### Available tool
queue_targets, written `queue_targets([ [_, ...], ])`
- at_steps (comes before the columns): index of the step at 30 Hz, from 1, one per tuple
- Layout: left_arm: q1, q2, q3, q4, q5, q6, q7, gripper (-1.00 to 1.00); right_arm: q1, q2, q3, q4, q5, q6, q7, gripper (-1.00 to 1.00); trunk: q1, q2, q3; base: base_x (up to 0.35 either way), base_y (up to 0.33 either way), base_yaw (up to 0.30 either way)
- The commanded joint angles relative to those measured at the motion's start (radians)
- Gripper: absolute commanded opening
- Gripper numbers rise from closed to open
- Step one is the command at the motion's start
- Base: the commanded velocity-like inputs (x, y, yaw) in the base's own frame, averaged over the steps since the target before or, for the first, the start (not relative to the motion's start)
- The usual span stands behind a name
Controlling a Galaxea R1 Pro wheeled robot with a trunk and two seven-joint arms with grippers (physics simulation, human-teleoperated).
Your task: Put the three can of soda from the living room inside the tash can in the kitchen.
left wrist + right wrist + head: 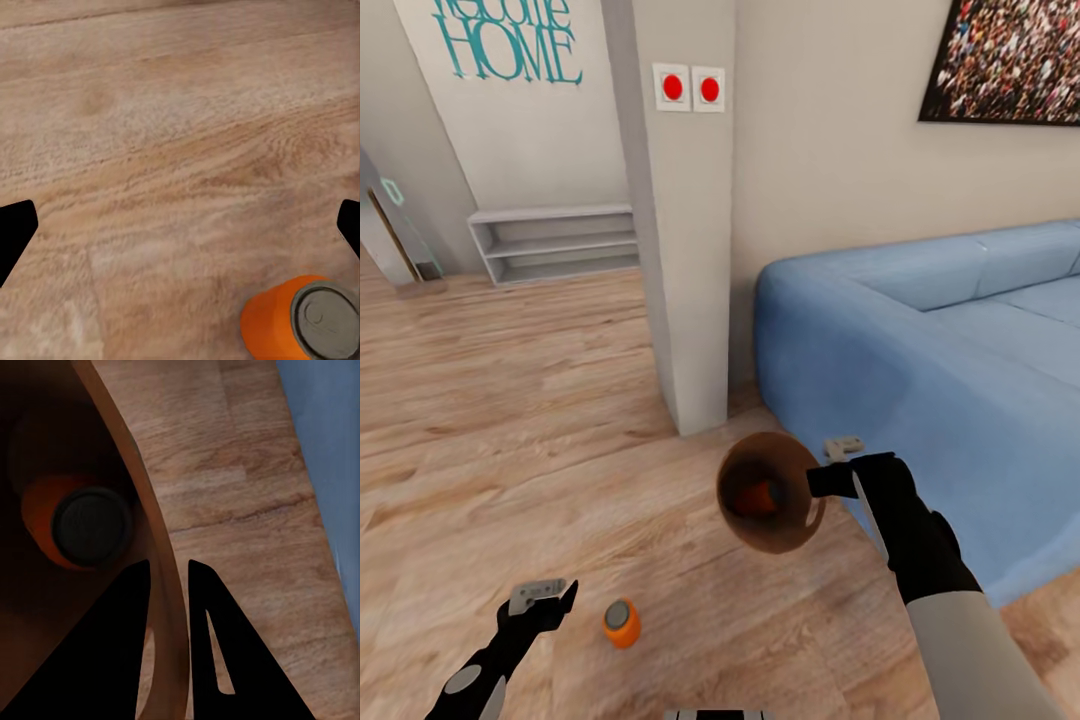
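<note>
On the pale wood-plank floor [510, 400] of the living room, seen from the head camera, a small orange soda can with a silvery top [622, 622] stands upright, its long axis vertical. It lies at about four o'clock from the left gripper [540, 597] and just beside it, apart and not touching. That arm is plainly the nearer one. The right gripper [838, 478] holds the round copper-brown trash can [772, 492] off the floor by its rim, mouth tipped toward the camera, with a second orange can [761, 495] showing inside. The bucket hangs at about one o'clock from the floor can, well apart, beside the blue fabric sofa [940, 330].

In the left wrist view the two black fingers [13, 232] stand wide apart with nothing between them, so this gripper is released. The orange can sits off to one side of the gap, near one finger rather than centred; I judge the gripper must shift sideways toward it before closing.

In the right wrist view the dark fingers [112, 652] straddle the bucket's thin copper wall [161, 585], one inside and one outside, clenched on it. The orange can with its grey top [79, 525] lies deep within.
</note>
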Motion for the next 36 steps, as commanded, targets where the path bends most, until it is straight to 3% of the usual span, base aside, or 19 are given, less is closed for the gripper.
queue_targets([
  [1, 0.0, 0.0, 0.0, 0.0, 0.001, -0.001, 0.0, 1.0, 0.001, 0.0, 0.0, -0.001, -0.02, 0.002, 0.002, -1.0, 0.0, 0.0, 0.0, 0.099, 0.0, 0.0],
  [36, 0.0, 0.0, 0.004, 0.001, 0.008, -0.001, 0.002, 1.0, 0.016, 0.005, 0.004, 0.001, -0.018, 0.009, 0.002, -1.0, 0.0, 0.0, 0.0, 0.034, -0.089, 0.0],
])
